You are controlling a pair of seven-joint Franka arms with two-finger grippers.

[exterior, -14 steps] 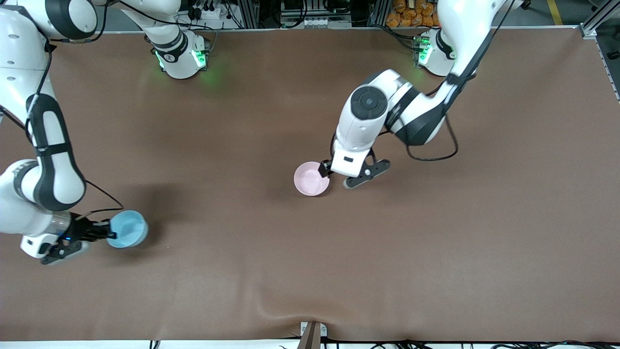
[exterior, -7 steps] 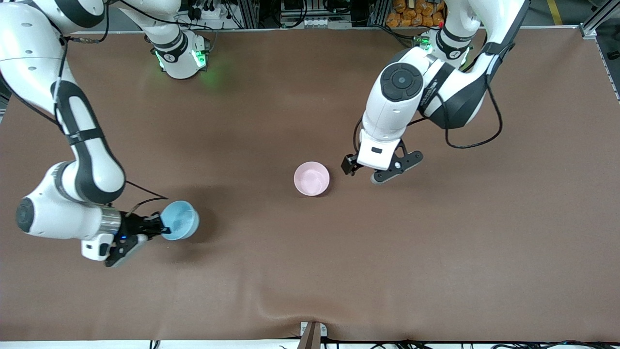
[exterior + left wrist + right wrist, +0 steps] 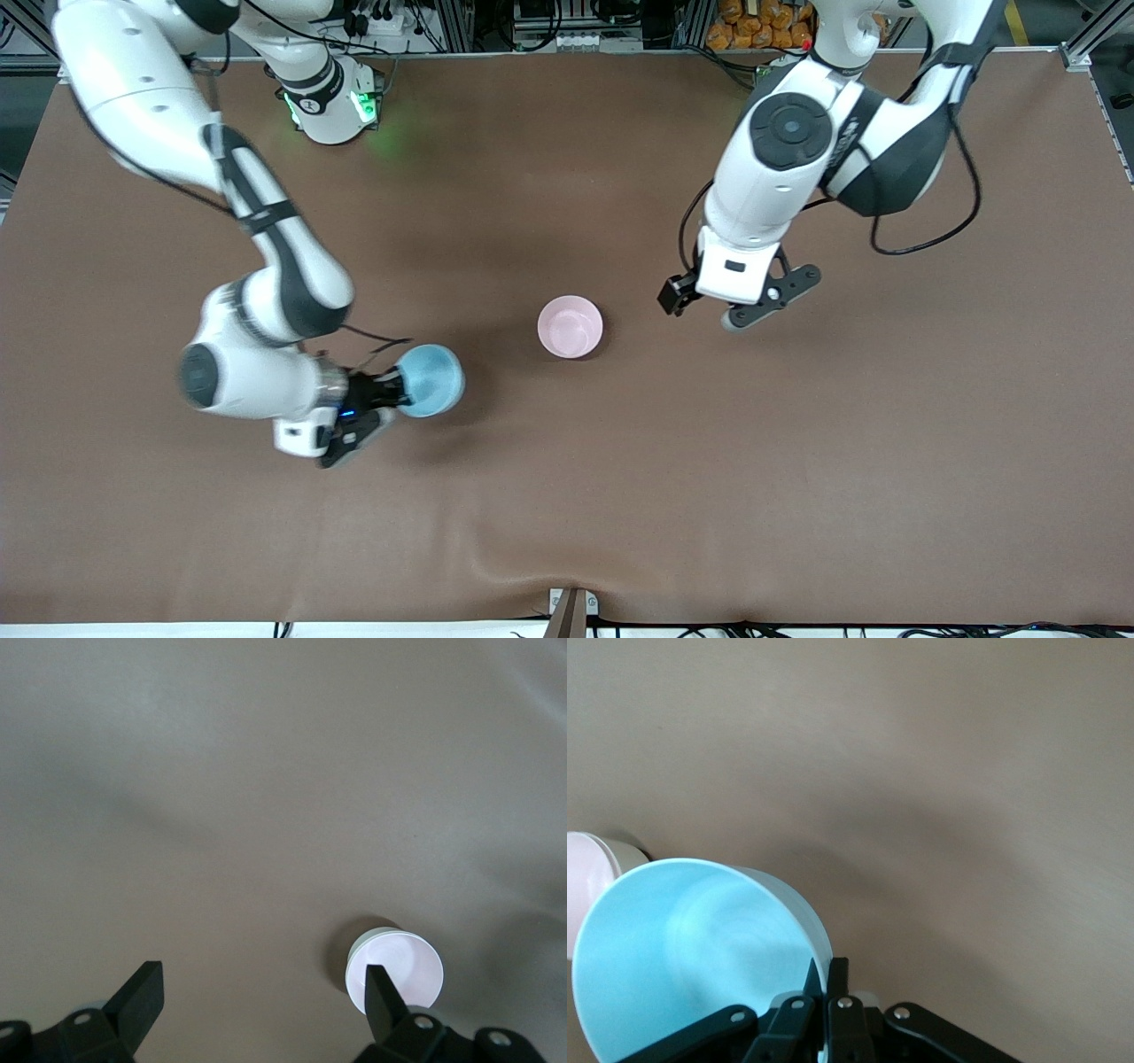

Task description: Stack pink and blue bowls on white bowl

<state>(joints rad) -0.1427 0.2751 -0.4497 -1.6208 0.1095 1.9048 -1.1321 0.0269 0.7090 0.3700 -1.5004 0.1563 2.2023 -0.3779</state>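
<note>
Over the brown tabletop toward the right arm's end, the right gripper (image 3: pixel 396 395) is clenched on the rim of the glossy sky-blue round bowl (image 3: pixel 431 380), its fingers (image 3: pixel 829 988) pinching the wall and carrying it tilted above the table (image 3: pixel 797 461). At about two o'clock from that bowl in the front view, the glossy pale pink round bowl (image 3: pixel 570 326) sits nested in the white bowl (image 3: pixel 361 945), whose rim peeks out beneath it. At three o'clock from the pink bowl, the left gripper (image 3: pixel 704 306) hangs over bare table, released, fingers (image 3: pixel 137 992) spread wide.
</note>
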